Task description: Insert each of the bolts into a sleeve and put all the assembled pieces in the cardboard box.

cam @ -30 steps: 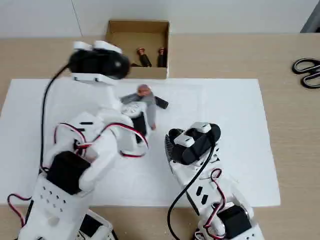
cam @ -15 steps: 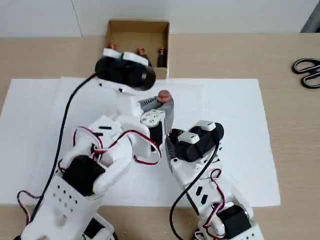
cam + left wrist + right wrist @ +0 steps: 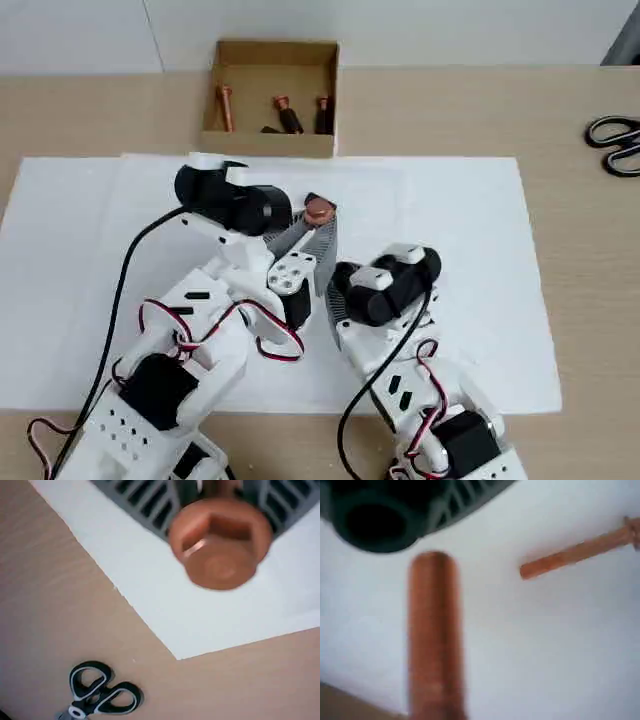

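Observation:
My left gripper [image 3: 317,226] is shut on a copper bolt [image 3: 319,210] and holds it upright over the white paper; its hexagonal head [image 3: 220,542] sits between grey ribbed fingers [image 3: 142,495]. Just beside it is my right arm [image 3: 385,285]. My right gripper holds a dark sleeve [image 3: 367,522] against a ribbed finger [image 3: 455,502], its open end facing the camera. The held bolt's shaft [image 3: 435,630] stands close beside the sleeve, apart from it. A second bolt [image 3: 580,550] lies loose on the paper. The cardboard box [image 3: 275,48] holds a bare bolt [image 3: 225,105] and two sleeved pieces [image 3: 288,115].
White paper [image 3: 480,260] covers the middle of the wooden table. Black-handled scissors [image 3: 615,140] lie at the far right edge, also in the left wrist view as scissors [image 3: 102,697]. Both arms crowd the middle of the paper.
My left arm has swung back from the box toward the right arm, carrying the bolt; the box interior is uncovered. The right arm has hardly moved.

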{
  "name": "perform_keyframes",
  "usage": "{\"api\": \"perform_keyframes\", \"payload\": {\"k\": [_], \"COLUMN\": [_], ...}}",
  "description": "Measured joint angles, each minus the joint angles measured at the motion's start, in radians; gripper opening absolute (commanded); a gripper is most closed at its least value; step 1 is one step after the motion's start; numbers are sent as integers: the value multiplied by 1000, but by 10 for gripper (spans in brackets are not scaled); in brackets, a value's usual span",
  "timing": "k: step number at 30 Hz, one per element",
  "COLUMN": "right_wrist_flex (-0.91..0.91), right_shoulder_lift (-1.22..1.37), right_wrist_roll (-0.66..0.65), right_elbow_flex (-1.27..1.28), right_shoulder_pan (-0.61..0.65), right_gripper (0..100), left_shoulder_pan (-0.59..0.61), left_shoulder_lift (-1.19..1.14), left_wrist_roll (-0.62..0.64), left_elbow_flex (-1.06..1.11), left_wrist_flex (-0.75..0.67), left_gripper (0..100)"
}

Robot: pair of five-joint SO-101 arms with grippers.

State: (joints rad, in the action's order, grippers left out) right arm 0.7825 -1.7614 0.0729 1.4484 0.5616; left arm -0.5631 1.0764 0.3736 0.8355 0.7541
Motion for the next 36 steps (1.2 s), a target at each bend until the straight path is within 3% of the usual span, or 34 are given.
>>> {"api": "perform_keyframes", "payload": {"k": [36], "right_wrist_flex": [-28], "right_shoulder_lift": [-2], "right_wrist_roll": [0], "right_elbow_flex": [3], "right_shoulder_pan": [57], "right_gripper": [4], "left_shoulder_pan": [0], "left_shoulder_lift": [6], "left_wrist_roll": [28], "left_elbow_flex": [34], "left_wrist_flex": [-5], "left_gripper": [6]}}
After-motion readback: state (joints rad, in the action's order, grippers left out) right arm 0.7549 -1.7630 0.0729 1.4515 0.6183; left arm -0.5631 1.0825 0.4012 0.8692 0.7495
